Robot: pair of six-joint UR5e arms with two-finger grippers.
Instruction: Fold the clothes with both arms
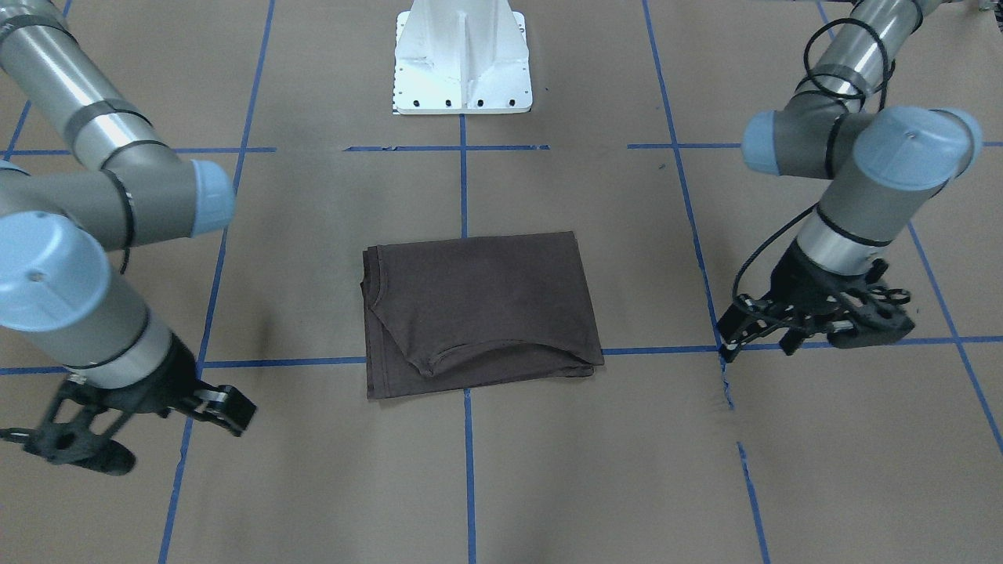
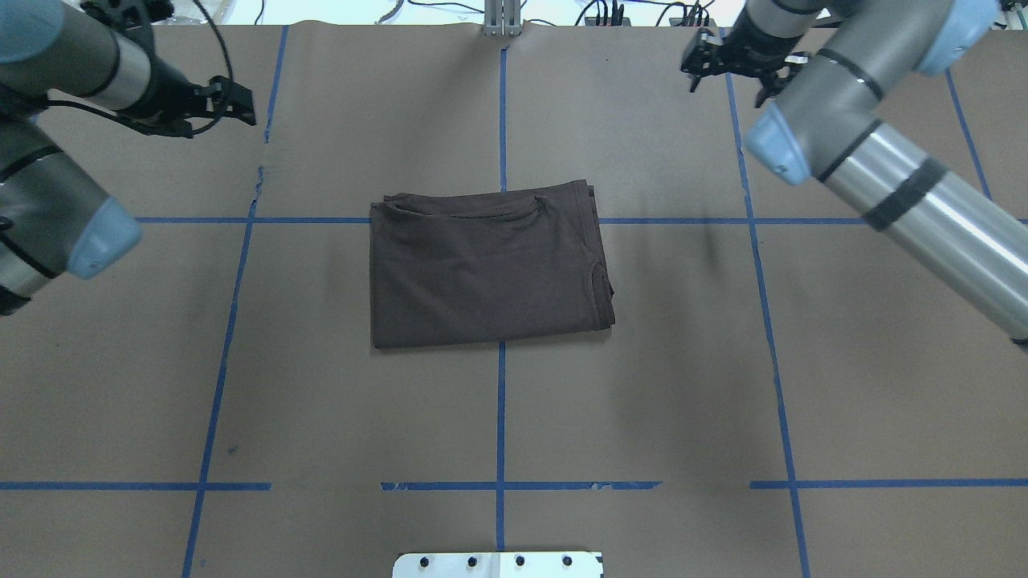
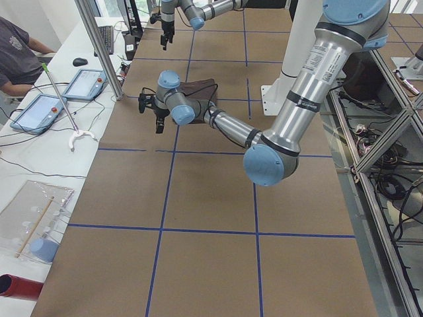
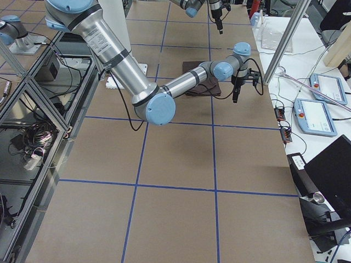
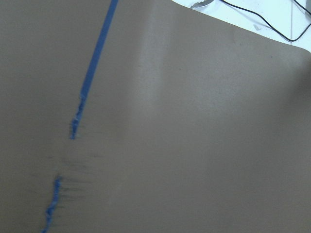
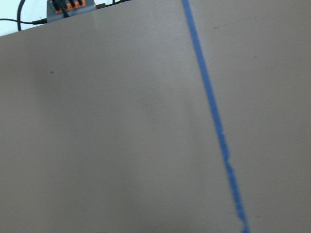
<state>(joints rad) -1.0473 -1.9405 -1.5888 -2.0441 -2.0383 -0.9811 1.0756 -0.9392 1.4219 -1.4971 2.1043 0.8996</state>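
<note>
Clearly released, left end effector (image 2: pixel 233 104) and right end effector (image 2: pixel 727 68) flank the folded T-shirt (image 2: pixel 482 273).

Matt soft cloth T-shirt (image 2: pixel 482 273) on matt brown paper (image 2: pixel 321 417).

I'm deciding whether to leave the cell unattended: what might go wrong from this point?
The T-shirt is folded unevenly, its lower layer sticking out beyond the top one; a pinch may drag only one layer and undo it. The left gripper hangs near torn blue tape; its fingers might snag it.
</note>
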